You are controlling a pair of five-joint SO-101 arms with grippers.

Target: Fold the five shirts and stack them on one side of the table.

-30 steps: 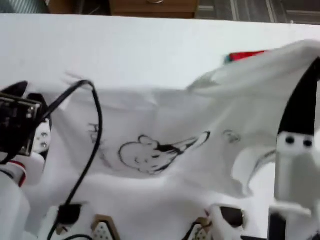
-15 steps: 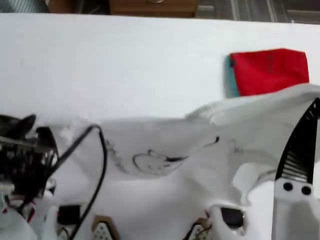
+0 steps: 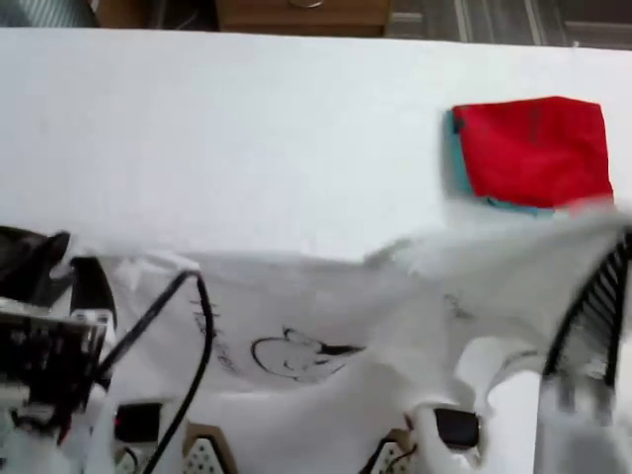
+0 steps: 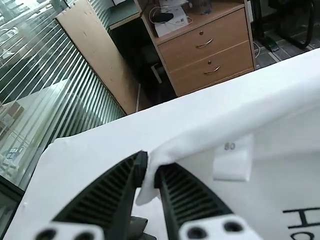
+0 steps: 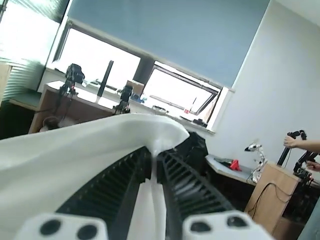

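Note:
A white shirt (image 3: 296, 296) with a black cartoon print hangs stretched across the near side of the table, held up at both ends. My left gripper (image 4: 147, 169) is shut on one edge of the shirt (image 4: 260, 125), close to its label; from above it (image 3: 44, 259) is at the left. My right gripper (image 5: 154, 154) is shut on a fold of the shirt (image 5: 75, 150) and shows blurred at the right edge (image 3: 614, 259). A folded red shirt (image 3: 533, 148) lies on a folded teal one (image 3: 457, 158) at the far right.
A black cable (image 3: 188, 346) runs over the white shirt near the left arm. The arm bases (image 3: 444, 430) stand along the near edge. The white table (image 3: 247, 118) spreads beyond the shirt. A wooden drawer cabinet (image 4: 210, 45) stands past the table.
Both grippers have drawn the white shirt toward the near edge and lower. Its right end has come off the red folded shirt, which now shows whole.

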